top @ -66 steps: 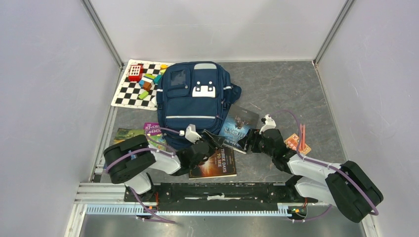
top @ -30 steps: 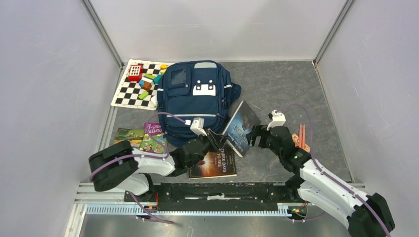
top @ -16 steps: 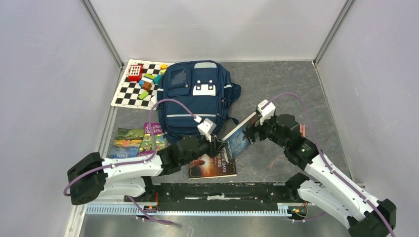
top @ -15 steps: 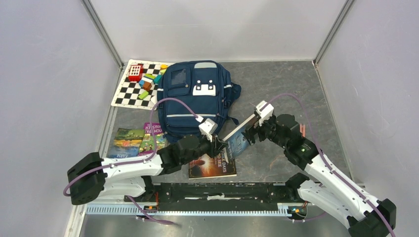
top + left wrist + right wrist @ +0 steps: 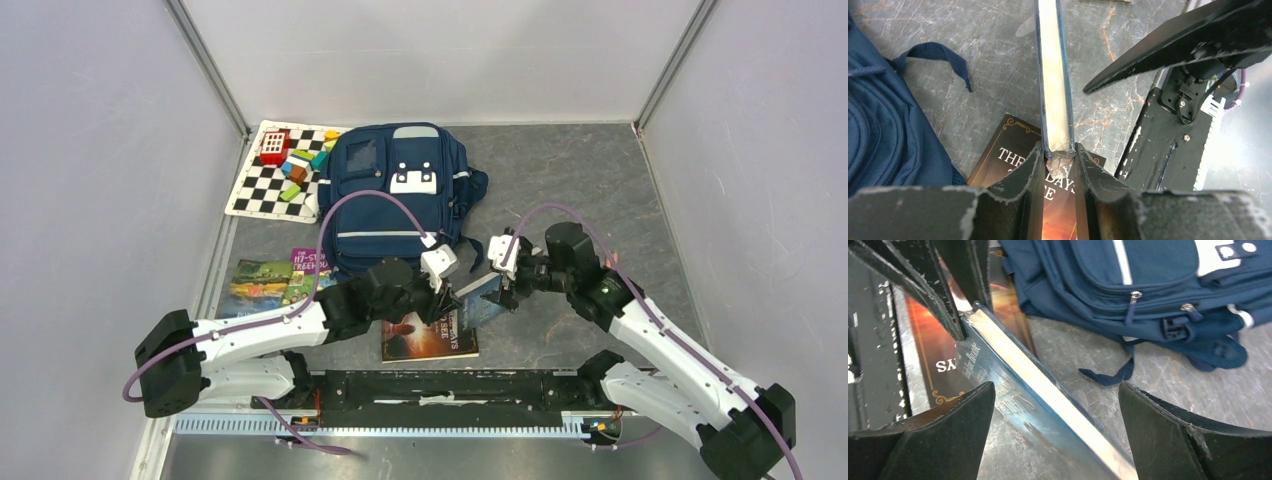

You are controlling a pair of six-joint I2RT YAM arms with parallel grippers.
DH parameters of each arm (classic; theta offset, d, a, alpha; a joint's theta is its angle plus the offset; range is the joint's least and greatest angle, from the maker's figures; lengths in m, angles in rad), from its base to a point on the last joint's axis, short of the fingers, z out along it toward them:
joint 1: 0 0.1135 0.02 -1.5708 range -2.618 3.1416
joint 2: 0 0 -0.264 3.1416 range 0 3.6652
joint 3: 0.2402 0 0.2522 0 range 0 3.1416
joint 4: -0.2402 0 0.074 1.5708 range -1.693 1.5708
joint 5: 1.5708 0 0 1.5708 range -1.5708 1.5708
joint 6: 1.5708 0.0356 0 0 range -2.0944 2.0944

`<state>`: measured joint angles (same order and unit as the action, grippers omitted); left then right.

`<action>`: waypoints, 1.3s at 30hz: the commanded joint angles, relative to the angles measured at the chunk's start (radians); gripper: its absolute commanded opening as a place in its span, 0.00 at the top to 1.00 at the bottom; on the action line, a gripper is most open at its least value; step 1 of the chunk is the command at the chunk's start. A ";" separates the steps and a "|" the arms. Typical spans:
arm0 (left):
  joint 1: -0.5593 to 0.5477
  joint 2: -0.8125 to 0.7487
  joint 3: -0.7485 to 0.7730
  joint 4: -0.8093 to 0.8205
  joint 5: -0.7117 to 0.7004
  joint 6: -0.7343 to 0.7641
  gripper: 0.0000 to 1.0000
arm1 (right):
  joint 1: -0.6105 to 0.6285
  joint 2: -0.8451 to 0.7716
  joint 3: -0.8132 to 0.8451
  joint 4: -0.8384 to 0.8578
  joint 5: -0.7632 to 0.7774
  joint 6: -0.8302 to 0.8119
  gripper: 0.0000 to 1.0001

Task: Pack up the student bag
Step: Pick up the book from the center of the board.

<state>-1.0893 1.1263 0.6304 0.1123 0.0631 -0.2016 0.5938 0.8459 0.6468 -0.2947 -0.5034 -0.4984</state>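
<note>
The student bag [image 5: 395, 195] lies flat at the back centre, navy with grey stripes; it also shows in the wrist views [image 5: 883, 130] [image 5: 1128, 275]. My left gripper [image 5: 443, 298] [image 5: 1058, 150] is shut on the near corner of a blue book [image 5: 480, 300] [image 5: 1053, 75], which it holds on edge above the table. My right gripper [image 5: 507, 283] [image 5: 1055, 387] stands open astride the same blue book [image 5: 1048, 390], its fingers [image 5: 948, 430] apart from it. Under the book lies a dark "Three Days to See" book [image 5: 425, 338] [image 5: 1013, 160] [image 5: 928, 350].
A chessboard with toy blocks [image 5: 275, 170] sits at the back left. Two colourful books [image 5: 285, 280] lie left of the bag. A loose bag strap [image 5: 1108, 375] trails on the table. The black mounting rail [image 5: 420, 385] runs along the near edge, and grey walls close in the sides.
The blue book has been tipped from lying flat to standing on edge and drawn nearer, over the dark book. My right gripper swung up over it. My left arm reached further right.
</note>
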 commanded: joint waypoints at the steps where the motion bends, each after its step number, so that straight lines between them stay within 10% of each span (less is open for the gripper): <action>1: 0.000 -0.002 0.109 -0.038 0.108 0.090 0.98 | 0.003 0.072 0.097 -0.151 -0.128 -0.130 0.02; 8: 0.002 -0.007 0.142 -0.099 0.108 0.137 0.98 | 0.004 0.095 0.078 -0.183 -0.119 -0.140 0.07; 25: 0.025 -0.004 0.246 -0.220 0.092 0.200 0.98 | 0.021 0.030 0.001 -0.120 -0.207 -0.030 0.78; 39: 0.036 0.036 0.313 -0.328 0.195 0.325 0.98 | 0.085 0.112 -0.015 -0.135 -0.074 -0.017 0.36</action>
<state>-1.0569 1.1732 0.8738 -0.2707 0.2203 0.0605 0.6552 0.9218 0.6403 -0.3832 -0.6201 -0.5377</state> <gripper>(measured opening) 0.293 0.616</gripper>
